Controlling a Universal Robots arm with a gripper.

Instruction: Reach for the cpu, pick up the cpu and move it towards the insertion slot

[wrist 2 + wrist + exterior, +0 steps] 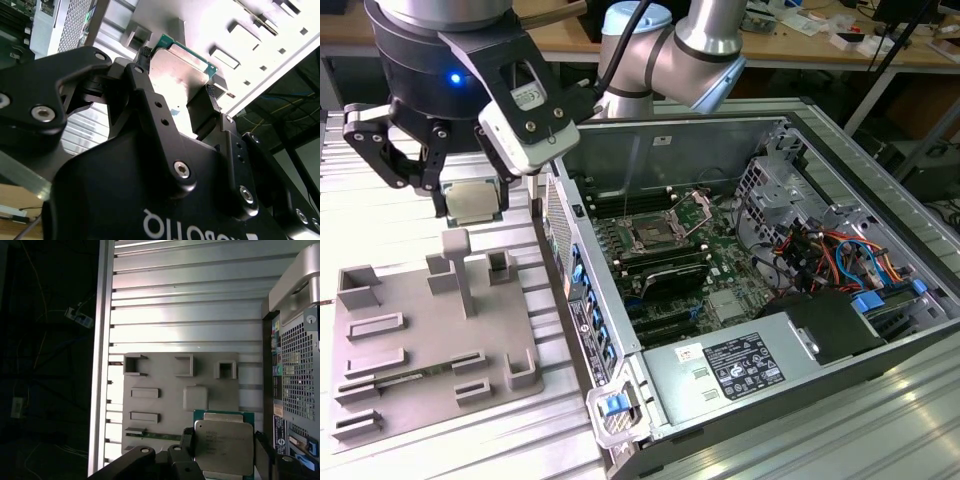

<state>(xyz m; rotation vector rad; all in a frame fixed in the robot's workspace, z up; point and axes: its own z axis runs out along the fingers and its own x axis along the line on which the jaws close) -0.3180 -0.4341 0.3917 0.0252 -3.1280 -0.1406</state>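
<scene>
I have the cpu (472, 202) pinched in the gripper (476, 196), jaws closed on its edges, above the tray (420, 305) at upper left. Carrying step, I judge; the slot (650, 237) lies mid-frame, well apart.

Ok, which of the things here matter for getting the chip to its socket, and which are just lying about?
For the job:
cpu, clamped in the gripper
insertion slot on the board

Just lying about:
grey tray
power supply
coloured cables
</scene>
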